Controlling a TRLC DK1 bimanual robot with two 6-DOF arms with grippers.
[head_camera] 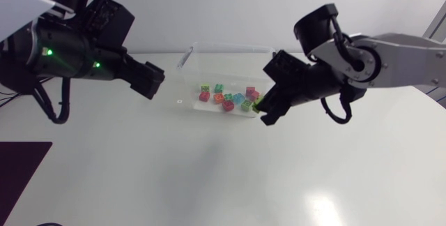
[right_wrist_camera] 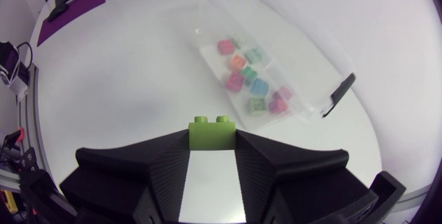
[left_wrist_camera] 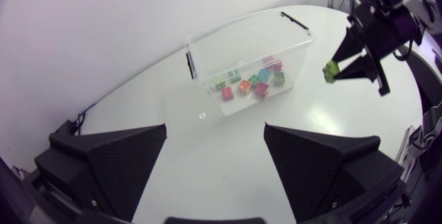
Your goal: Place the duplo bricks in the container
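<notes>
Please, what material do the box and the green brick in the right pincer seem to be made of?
The box looks like clear, probably glossy plastic: the bricks inside show through its walls. The green brick, held in the right pincer, seems to be opaque moulded plastic, smooth, with two round studs.

Head view overhead, 2 wrist views low from opposite sides, container (head_camera: 230,62) common to all 3.

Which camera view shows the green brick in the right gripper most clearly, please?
The right wrist view: the green brick sits large in the right gripper, studs visible. The left wrist view shows it small; the head view, only a sliver.
</notes>
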